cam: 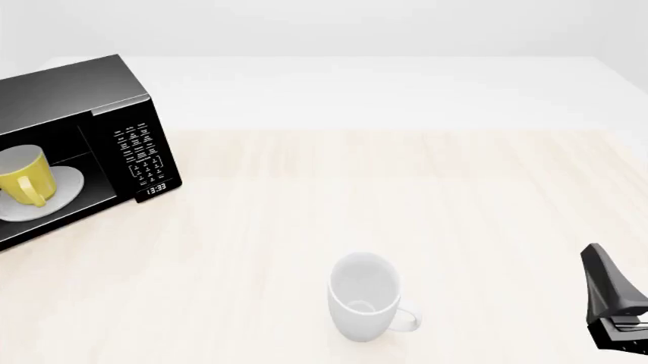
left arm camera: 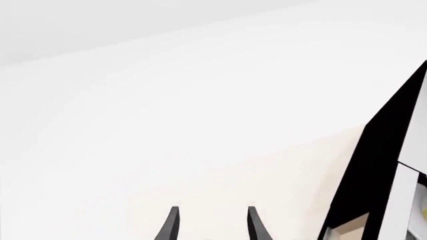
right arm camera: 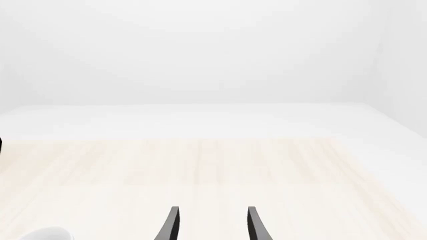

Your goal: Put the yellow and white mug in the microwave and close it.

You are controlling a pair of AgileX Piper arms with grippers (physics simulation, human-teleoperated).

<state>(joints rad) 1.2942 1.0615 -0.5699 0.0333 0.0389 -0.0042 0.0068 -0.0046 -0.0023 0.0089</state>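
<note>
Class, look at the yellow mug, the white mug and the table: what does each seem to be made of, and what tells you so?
Yellow mug: probably glazed ceramic, a smooth even yellow outside with a white inside.
White mug: likely ceramic too, plain white, with a soft sheen and a thick rim.
Table: seems pale wood or laminate, matte, with faint straight grain lines. These are rendered images, so the materials are only apparent.

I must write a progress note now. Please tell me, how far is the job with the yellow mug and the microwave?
Done: the yellow and white mug already stands on the white turntable plate inside the microwave.

In hand: nothing. Both wrist views show the jaws apart and empty, and the right gripper sits far from the microwave.

Left: closing the door. The cavity looks open; the door seems to appear at the left wrist view's edge.
</note>
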